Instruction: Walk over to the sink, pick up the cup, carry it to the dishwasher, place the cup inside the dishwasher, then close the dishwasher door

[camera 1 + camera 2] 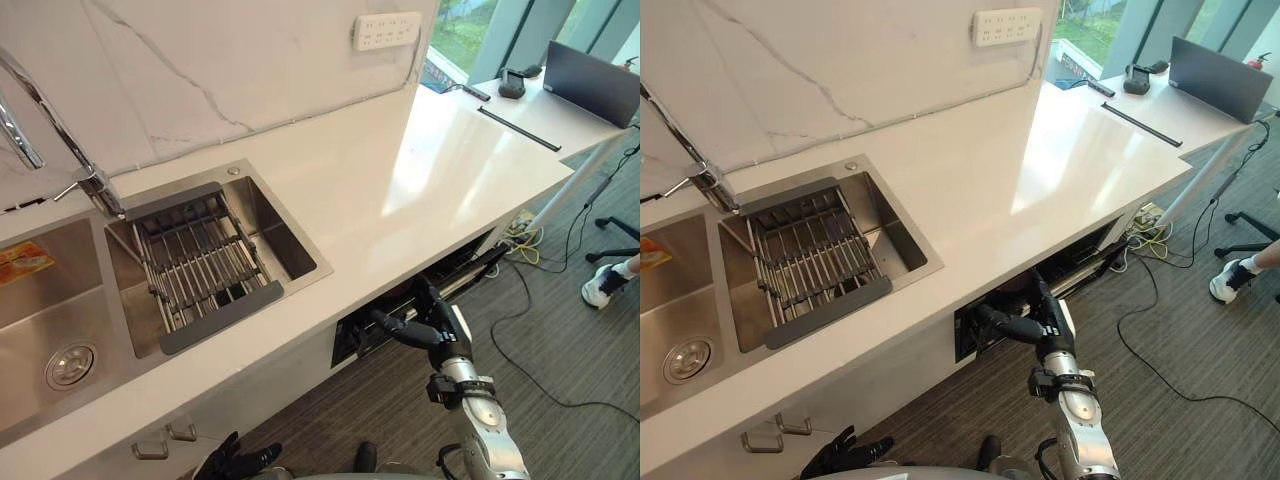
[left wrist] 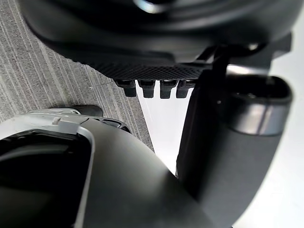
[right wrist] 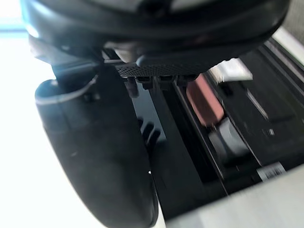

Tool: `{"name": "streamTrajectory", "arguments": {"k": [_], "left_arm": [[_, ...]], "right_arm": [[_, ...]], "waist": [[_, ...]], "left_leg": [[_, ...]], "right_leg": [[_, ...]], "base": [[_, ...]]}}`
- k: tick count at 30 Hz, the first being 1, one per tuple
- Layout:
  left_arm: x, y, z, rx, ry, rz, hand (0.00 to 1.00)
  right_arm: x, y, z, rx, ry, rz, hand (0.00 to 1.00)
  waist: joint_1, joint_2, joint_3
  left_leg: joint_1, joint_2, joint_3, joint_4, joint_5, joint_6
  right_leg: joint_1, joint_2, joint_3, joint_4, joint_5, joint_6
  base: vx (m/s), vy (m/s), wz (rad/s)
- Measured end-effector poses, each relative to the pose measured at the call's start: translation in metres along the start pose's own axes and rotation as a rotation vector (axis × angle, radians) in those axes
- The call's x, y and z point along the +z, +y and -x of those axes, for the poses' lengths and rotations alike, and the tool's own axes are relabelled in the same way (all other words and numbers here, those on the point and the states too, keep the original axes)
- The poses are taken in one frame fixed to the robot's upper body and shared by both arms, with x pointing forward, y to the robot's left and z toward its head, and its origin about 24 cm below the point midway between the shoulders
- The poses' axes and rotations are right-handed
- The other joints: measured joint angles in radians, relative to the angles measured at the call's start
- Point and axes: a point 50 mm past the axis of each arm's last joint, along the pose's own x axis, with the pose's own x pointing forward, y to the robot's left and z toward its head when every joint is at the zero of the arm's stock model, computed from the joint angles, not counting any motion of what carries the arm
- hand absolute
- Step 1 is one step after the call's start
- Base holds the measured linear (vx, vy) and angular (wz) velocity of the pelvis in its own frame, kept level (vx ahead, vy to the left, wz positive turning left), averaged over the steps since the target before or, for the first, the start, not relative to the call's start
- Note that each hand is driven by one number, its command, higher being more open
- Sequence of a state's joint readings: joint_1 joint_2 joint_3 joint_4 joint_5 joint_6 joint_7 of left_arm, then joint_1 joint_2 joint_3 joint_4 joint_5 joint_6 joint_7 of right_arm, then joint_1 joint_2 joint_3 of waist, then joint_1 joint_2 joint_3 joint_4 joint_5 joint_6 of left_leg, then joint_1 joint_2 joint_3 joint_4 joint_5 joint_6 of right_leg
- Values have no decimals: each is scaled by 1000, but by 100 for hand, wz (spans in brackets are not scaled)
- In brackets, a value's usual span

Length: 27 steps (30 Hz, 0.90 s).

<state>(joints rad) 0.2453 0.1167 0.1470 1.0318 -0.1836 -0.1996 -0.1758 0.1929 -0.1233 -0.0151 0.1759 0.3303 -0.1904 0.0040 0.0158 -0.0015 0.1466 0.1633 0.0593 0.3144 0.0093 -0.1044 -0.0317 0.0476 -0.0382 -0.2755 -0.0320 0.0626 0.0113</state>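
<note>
Dark left hand (image 1: 235, 460) low, fingers loose. Dark right hand (image 1: 435, 325), fingers straight, at black dishwasher slot (image 1: 350, 345) under white stone bench (image 1: 400, 180) front edge; grey carpet (image 1: 570, 340) open rightward.

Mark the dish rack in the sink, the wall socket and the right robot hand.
dish rack (image 1: 195, 262): left eye view, middle of its metal bars.
wall socket (image 1: 387, 30): left eye view, centre of its white face.
right robot hand (image 1: 437, 325): left eye view, its palm.

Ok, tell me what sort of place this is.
Probably a kitchen unit set up inside an office or lab. A steel sink with a tap and a rack sits in a white counter, with a dishwasher below. Yet the floor is grey carpet, and a laptop stands beyond.
</note>
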Motion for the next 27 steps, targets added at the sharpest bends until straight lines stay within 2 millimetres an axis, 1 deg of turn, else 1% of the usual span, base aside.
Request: {"name": "streamTrajectory", "arguments": {"k": [4,7,10,12,13,15,18,20,23,24,27], "left_arm": [[-4,1,2,10,1,26,100],[-4,1,2,13,1,35,100],[-5,0,2,19,1,39,100],[-7,0,3,27,9,42,100],[-8,0,4,27,11,42,100],[-9,0,4,28,14,43,100],[-9,0,4,28,17,44,100],[-9,0,4,28,18,45,100],[-7,-1,3,27,14,47,100],[-7,-1,3,29,10,58,100],[-7,-1,3,32,10,67,100]], "right_arm": [[4,-2,8,-61,-34,-39,100],[-2,-1,14,-102,-17,-68,100],[-13,1,22,-155,23,-124,100],[-27,2,25,-185,78,-188,100],[-31,2,27,-192,95,-198,100],[-46,2,31,-215,158,-238,100],[-60,5,36,-222,212,-269,100],[-65,7,37,-230,232,-306,100],[-71,7,39,-248,254,-358,100],[-75,7,39,-247,266,-387,100],[-78,9,35,-228,270,-427,100]], "waist": [[-7,2,-1],[-7,3,-3],[-6,7,-8],[-5,8,-24],[-5,7,-29],[-2,8,-44],[0,8,-52],[2,8,-53],[16,7,-53],[23,6,-54],[26,5,-54]], "left_leg": [[-2,7,17,7,-11,-4],[-2,12,28,10,-15,-6],[-2,13,32,10,-16,-8],[-2,13,39,8,-17,-8],[-2,13,41,8,-18,-9],[-2,11,46,7,-18,-9],[-3,9,50,7,-18,-9],[-5,7,51,9,-18,-9],[-7,6,51,13,-20,-7],[-10,6,51,16,-22,-6],[-16,6,49,20,-22,-5]], "right_leg": [[-12,2,13,19,-10,-2],[-15,6,20,19,-12,-4],[-15,6,18,19,-14,-3],[-15,5,18,18,-15,-1],[-15,4,17,18,-16,0],[-14,1,14,19,-18,4],[-13,-5,7,20,-21,8],[-13,-9,2,22,-22,10],[-13,-12,-1,26,-24,12],[-15,-13,-3,27,-24,12],[-20,-15,-7,32,-24,12]], "base": [[-21,-9,-11],[-12,-17,-8],[0,0,0],[0,0,0],[0,0,0],[24,25,5],[5,19,6],[-15,11,9],[-29,1,4],[-40,-4,5],[-44,-7,5]]}}
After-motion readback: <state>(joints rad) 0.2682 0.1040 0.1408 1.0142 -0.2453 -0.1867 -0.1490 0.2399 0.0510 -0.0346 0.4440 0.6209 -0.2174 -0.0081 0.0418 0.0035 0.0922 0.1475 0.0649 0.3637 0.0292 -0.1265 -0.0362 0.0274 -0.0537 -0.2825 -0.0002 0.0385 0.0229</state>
